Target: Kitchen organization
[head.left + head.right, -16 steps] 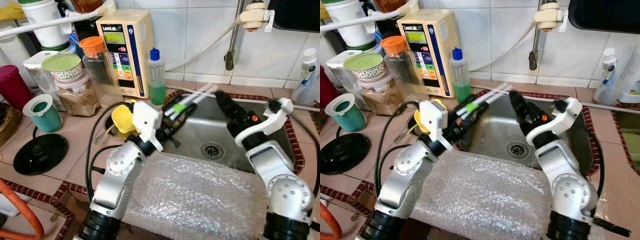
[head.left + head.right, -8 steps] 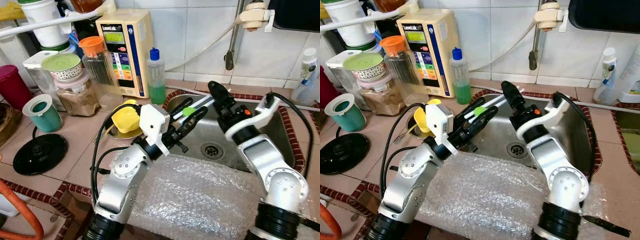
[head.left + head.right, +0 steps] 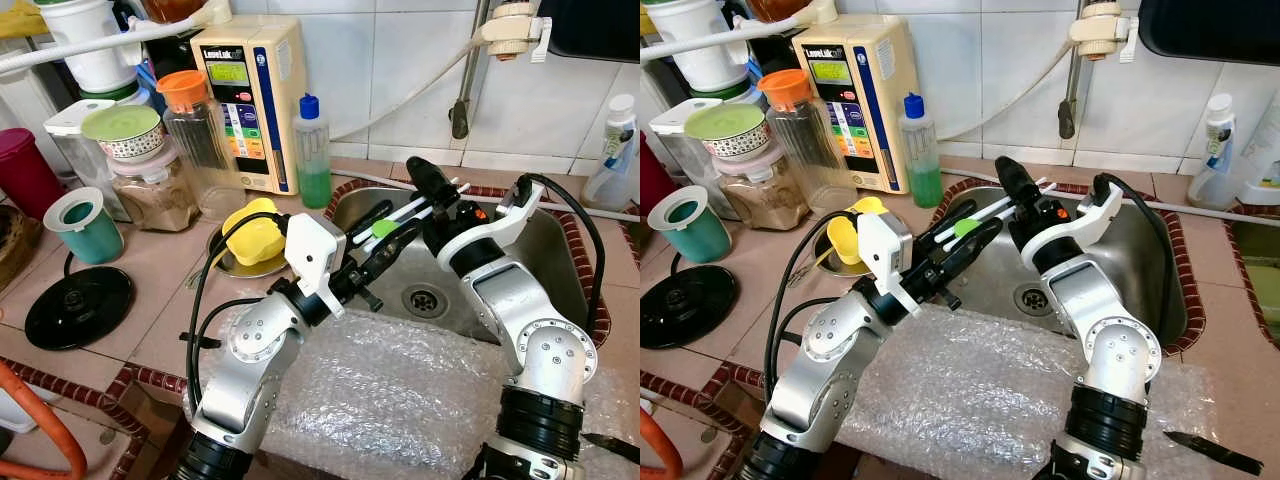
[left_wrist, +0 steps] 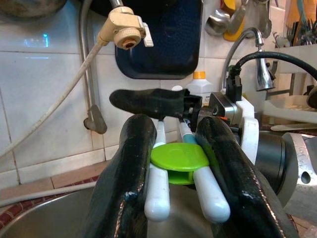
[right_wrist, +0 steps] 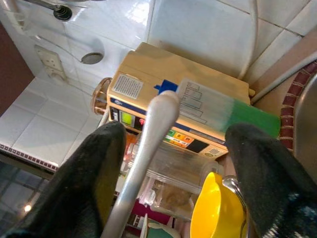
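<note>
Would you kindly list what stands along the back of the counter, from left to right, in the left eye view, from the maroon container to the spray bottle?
Maroon container → jar with green lid → orange-capped jar → beige water appliance → green soap bottle → white spray bottle.

Both eye views are looking forward and down from the head at the sink [image 3: 555,265] and the counter's left part, sharing nearly the same scene with a slight sideways offset. Left wrist view is looking close along its fingers [image 4: 130,163] toward the tiled back wall and hose fitting [image 4: 124,30]. Right wrist view is facing up and across to the beige appliance [image 5: 173,114] at the counter's back edge.
</note>
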Controlling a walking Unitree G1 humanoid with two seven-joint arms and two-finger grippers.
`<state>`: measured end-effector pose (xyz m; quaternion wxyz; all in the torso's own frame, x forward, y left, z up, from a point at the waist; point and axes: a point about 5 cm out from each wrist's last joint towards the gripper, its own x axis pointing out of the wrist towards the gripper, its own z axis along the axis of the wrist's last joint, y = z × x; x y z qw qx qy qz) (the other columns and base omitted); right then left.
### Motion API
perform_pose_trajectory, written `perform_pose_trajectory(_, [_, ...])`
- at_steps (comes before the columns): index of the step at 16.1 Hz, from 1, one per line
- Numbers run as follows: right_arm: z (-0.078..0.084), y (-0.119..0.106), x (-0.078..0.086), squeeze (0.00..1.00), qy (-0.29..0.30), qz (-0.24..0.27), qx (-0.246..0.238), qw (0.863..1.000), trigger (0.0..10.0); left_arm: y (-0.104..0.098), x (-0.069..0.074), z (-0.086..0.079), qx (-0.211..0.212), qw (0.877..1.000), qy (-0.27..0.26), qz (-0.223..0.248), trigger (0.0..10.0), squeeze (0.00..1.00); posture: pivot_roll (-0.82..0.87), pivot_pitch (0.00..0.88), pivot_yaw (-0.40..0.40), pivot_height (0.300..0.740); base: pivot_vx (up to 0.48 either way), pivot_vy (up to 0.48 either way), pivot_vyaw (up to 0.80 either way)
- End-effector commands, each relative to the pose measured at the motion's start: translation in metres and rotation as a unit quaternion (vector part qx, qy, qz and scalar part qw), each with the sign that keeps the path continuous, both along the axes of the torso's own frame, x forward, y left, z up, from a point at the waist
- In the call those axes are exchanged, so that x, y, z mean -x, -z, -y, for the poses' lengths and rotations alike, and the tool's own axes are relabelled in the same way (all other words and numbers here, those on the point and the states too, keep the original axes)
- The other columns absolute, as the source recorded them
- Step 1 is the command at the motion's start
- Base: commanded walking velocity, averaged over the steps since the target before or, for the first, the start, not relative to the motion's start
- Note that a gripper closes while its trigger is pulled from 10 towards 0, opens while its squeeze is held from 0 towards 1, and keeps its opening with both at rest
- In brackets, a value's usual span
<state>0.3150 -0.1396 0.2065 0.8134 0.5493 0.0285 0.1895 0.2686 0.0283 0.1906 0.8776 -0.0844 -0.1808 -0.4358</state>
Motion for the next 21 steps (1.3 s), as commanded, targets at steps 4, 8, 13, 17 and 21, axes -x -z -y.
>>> perform_pose_trajectory(4, [-0.003,-0.002,-0.002,0.0,0.003,-0.02,-0.002,1.0,0.0,-0.003,-0.002,-0.006,-0.014,1.0,-0.016,0.019,3.5,0.0,-0.03,0.0,0.069,0.74,0.0,0.0,0.0])
perform_pose_trajectory(8, [0.002,-0.006,-0.002,0.0,0.016,-0.018,-0.011,1.0,0.0,-0.001,-0.002,-0.004,-0.011,1.0,-0.015,0.013,4.2,0.0,-0.03,0.0,0.075,0.74,0.0,0.0,0.0])
perform_pose_trajectory(13, [0.008,-0.006,-0.002,0.0,0.03,-0.028,-0.009,0.999,0.0,0.0,-0.008,-0.001,-0.016,0.999,-0.031,0.016,8.8,0.0,-0.02,0.0,0.074,0.74,0.0,0.0,0.0])
perform_pose_trajectory(17, [0.011,-0.007,-0.003,0.0,0.04,-0.029,-0.009,0.999,0.0,0.002,-0.015,-0.011,-0.029,0.997,-0.073,0.025,10.0,0.0,-0.02,0.0,0.079,0.74,0.0,0.0,0.0])
perform_pose_trajectory(21, [0.011,-0.011,-0.005,0.0,0.046,-0.025,-0.015,0.999,0.0,0.004,-0.018,-0.012,-0.031,0.997,-0.074,0.02,10.0,0.0,-0.01,0.0,0.087,0.74,0.0,0.0,0.0])
